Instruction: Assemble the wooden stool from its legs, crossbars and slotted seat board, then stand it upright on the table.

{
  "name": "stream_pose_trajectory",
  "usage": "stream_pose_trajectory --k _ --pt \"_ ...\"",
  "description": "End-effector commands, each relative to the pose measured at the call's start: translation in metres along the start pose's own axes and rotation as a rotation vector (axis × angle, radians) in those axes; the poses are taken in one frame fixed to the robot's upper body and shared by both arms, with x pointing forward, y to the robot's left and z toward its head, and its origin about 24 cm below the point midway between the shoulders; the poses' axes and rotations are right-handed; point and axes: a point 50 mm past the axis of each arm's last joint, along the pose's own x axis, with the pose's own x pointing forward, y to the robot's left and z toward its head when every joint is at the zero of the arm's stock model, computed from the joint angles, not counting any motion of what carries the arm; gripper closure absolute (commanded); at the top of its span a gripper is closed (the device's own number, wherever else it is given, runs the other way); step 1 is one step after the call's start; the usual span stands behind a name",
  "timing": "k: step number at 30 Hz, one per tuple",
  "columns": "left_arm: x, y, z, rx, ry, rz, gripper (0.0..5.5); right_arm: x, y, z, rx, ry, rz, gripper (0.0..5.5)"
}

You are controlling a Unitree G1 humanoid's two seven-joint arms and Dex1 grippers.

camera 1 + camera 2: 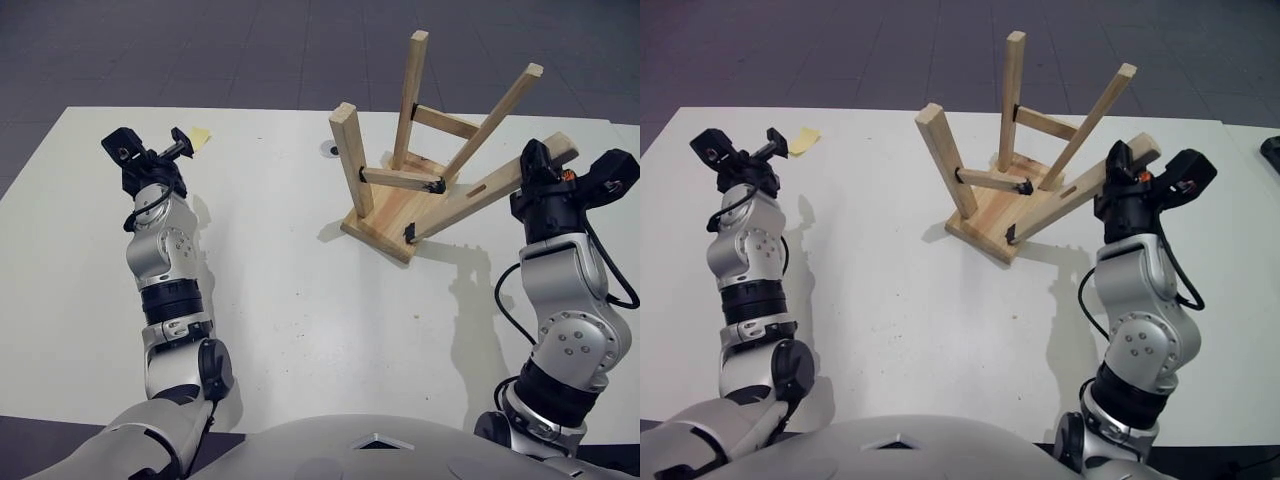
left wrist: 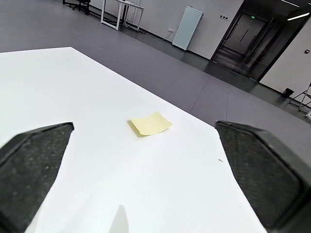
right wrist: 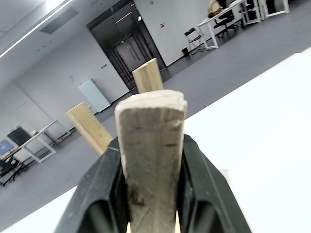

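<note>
My right gripper (image 1: 538, 163) is clamped on the end of one leg (image 1: 470, 195) of the wooden stool (image 1: 400, 205). The stool sits at one o'clock on the table (image 1: 300, 330), legs up and tilted on its single seat board (image 1: 385, 222). I count four legs and two crossbars (image 1: 445, 122) that I can make out. My left gripper (image 1: 182, 142) hangs at eleven o'clock, fingers spread wide, near one yellow note (image 1: 201, 136).

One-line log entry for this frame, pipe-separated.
stool: partly assembled, seat board on table, legs up | right gripper: shut on leg near its end | left gripper: open, empty, by sticky note
</note>
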Motion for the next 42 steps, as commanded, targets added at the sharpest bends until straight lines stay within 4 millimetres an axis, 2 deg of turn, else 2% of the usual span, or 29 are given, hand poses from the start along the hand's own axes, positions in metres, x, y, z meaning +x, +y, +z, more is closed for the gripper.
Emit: stream_pose_trajectory --k 1,8,19,25,33,42 --pt "0.004 -0.005 0.003 -0.008 0.003 0.007 0.10 0.000 -0.018 -0.009 -0.039 0.003 -0.111 4.50" --pt "0.000 -0.013 0.004 -0.008 0.004 -0.003 0.10 0.004 -0.021 -0.003 -0.126 -0.014 -0.119 4.50" --pt "-0.022 -0.034 -0.008 -0.006 0.062 -0.072 0.10 0.014 -0.025 0.007 -0.271 -0.042 -0.126 4.50" --pt "-0.030 -0.045 -0.010 -0.005 0.084 -0.114 0.10 0.003 -0.040 -0.012 -0.330 0.023 -0.101 4.50" --pt "-0.033 -0.047 -0.008 -0.008 0.093 -0.127 0.10 -0.018 -0.053 -0.032 -0.366 0.067 -0.036 4.49" --pt "-0.039 -0.065 -0.003 0.008 0.094 -0.232 0.10 -0.024 -0.048 -0.046 -0.435 0.091 0.060 4.49"
